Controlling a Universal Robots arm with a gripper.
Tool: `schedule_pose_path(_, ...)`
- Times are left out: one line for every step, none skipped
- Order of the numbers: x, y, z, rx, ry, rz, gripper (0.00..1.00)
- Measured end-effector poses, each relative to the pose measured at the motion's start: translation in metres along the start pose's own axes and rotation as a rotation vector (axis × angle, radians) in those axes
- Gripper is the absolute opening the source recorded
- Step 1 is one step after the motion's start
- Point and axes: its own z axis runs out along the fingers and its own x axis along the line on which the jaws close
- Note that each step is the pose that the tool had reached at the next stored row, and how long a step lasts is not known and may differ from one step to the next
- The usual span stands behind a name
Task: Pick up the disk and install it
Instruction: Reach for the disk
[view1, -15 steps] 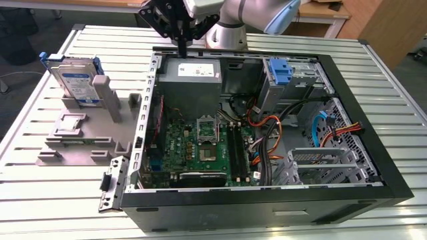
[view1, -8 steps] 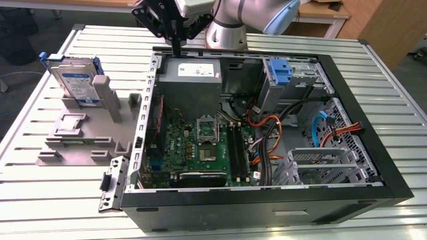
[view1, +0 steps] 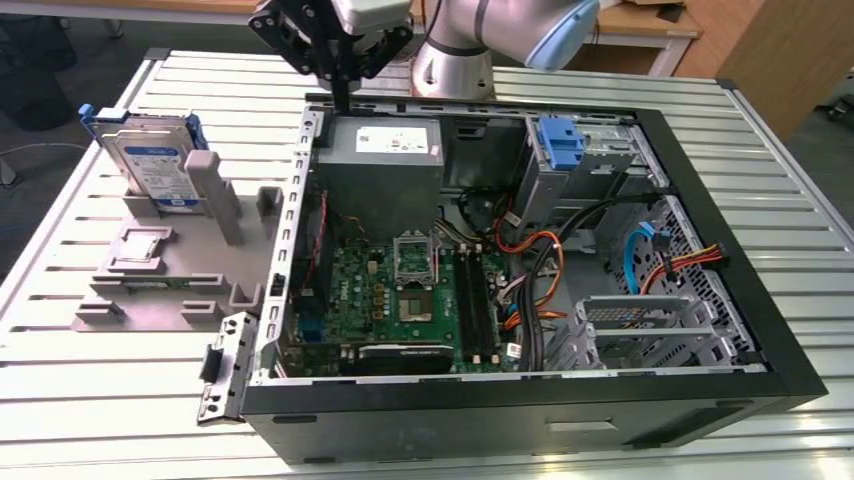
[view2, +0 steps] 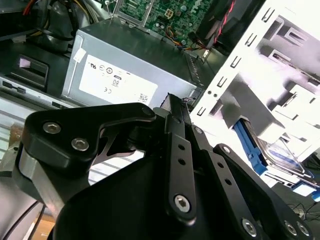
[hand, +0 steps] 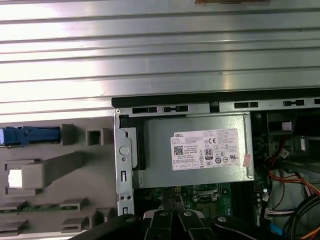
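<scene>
The black gripper (view1: 344, 105) hangs empty, slim fingers pressed together, above the boxy grey power supply (view1: 380, 170). The disk (view1: 150, 165), flat silver metal in a blue plastic bracket, stands upright in a matte grey fixture (view1: 160, 290) on the ribbed table (view1: 80, 420), outside the case (view1: 467, 420).

You have one disk (view1: 147, 165) in the exterior view, framed by one blue bracket (view1: 91, 115), and one arm (view1: 461, 55) with one gripper (view1: 343, 105) on it. You face one open computer case (view1: 534, 390); inside it you can tally one grey power supply (view1: 374, 190) bearing one white label (view1: 387, 143), one blue caddy (view1: 563, 140), one green motherboard (view1: 400, 300) and one bare metal drive cage (view1: 647, 325). Beside it you have one grey fixture (view1: 174, 280), all on one slatted table (view1: 120, 420)
</scene>
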Motion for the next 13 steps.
schedule_pose_path(0.0012, -0.0001, -0.0001, 0.0001, 0.0, 0.0, 0.1)
schedule_pose_path(0.0026, -0.0002, -0.0001, 0.0001, 0.0, 0.0, 0.1)
schedule_pose_path(0.0038, -0.0003, -0.0001, 0.0001, 0.0, 0.0, 0.1)
schedule_pose_path(0.005, -0.0004, -0.0001, 0.0, 0.0, 0.0, 0.1)
schedule_pose_path(0.0062, -0.0005, -0.0001, 0.0001, 0.0, 0.0, 0.1)
schedule_pose_path(0.0077, -0.0006, -0.0001, 0.0, 0.0, 0.0, 0.1)
schedule_pose_path(0.0088, -0.0007, -0.0002, 0.0, 0.0, 0.0, 0.1)
schedule_pose_path(0.0097, -0.0007, -0.0002, 0.0001, 0.0, 0.0, 0.1)
schedule_pose_path(0.0106, -0.0008, -0.0002, 0.0001, 0.0, 0.0, 0.1)
schedule_pose_path(0.0117, -0.0009, -0.0001, 0.0, 0.0, 0.0, 0.1)
schedule_pose_path(0.013, -0.001, -0.0002, 0.0001, 0.0, 0.0, 0.1)
schedule_pose_path(0.0143, -0.0011, -0.0002, 0.0, 0.0, 0.0, 0.1)
schedule_pose_path(0.0158, -0.0012, -0.0002, 0.0001, 0.0, 0.0, 0.1)
